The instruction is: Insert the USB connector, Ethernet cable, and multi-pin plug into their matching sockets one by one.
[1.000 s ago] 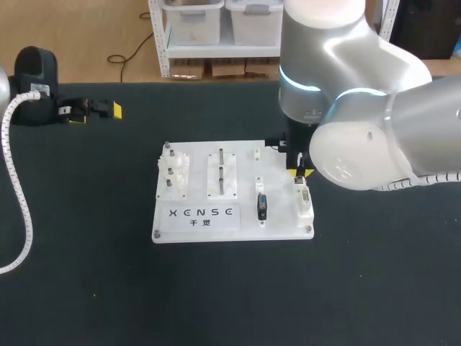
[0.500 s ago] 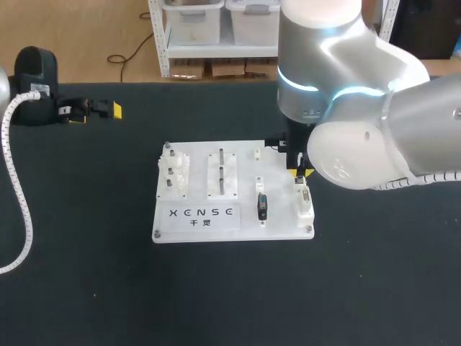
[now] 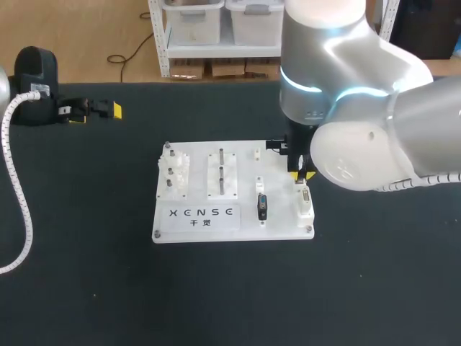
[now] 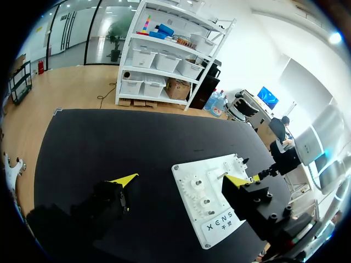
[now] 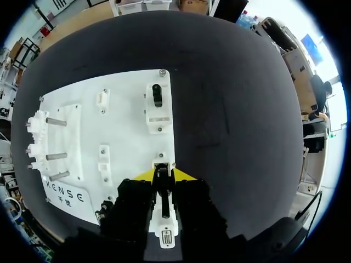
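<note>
Bright, even light falls from overhead. The matte black table [image 3: 86, 288] soaks it up and shows hardly a shadow; the white board [image 3: 245, 162] looks nearly washed out. Soft glare sits on the right arm [image 3: 346, 65]. In the wrist views the table's edge bows.

Left parked, right down at work.
Left gripper [image 3: 94, 112] hangs well above the far left of the table, fingers spread wide with nothing between the yellow tips [image 4: 124, 179]. Right arm [image 3: 360, 94] reaches in from the right, wrist pointing straight down; right gripper [image 5: 163, 174] has its fingers closed tight on a dark plug [image 5: 163, 187].
</note>
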Robot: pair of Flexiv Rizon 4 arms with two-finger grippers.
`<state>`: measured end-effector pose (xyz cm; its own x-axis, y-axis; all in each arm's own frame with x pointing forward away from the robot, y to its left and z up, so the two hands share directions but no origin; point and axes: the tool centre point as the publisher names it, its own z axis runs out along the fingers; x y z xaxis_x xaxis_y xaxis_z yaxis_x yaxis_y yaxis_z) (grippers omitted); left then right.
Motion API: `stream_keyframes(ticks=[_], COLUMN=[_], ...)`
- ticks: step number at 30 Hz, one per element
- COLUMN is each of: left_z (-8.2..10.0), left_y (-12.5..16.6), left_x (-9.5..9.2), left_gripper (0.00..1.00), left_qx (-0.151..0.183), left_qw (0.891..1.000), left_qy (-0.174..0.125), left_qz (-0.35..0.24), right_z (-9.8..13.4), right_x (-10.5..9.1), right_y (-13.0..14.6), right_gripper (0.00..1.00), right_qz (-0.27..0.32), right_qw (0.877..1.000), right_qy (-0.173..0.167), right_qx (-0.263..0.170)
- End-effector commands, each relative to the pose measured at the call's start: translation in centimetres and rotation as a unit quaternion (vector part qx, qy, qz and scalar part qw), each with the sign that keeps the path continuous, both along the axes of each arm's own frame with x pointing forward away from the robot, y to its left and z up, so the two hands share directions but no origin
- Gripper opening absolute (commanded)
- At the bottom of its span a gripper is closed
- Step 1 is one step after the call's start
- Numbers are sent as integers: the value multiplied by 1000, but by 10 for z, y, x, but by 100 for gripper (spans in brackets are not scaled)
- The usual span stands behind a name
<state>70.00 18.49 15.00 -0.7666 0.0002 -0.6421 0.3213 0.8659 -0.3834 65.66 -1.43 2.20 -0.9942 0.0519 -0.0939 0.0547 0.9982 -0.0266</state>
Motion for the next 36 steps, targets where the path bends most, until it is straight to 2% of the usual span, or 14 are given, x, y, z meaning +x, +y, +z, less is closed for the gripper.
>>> stream_keyframes(ticks=[1, 12, 27, 36], left_z=[0, 0, 0, 0], left_y=[0, 0, 0, 0], left_x=[0, 0, 0, 0], left_gripper=[100, 100, 100, 100], left_qx=[0, 0, 0, 0], left_qw=[1000, 1000, 1000, 1000], left_qy=[0, 0, 0, 0], left_qz=[0, 0, 0, 0], right_z=[-8, -4, -13, -7], right_x=[-3, 3, 6, 9], right_y=[-4, -3, -3, -1], right_gripper=[0, 0, 0, 0], right_qz=[-1, -3, -11, -8], right_qw=[1000, 1000, 1000, 1000], right_qy=[-1, -7, 7, 2], right_qx=[1, 4, 5, 10])
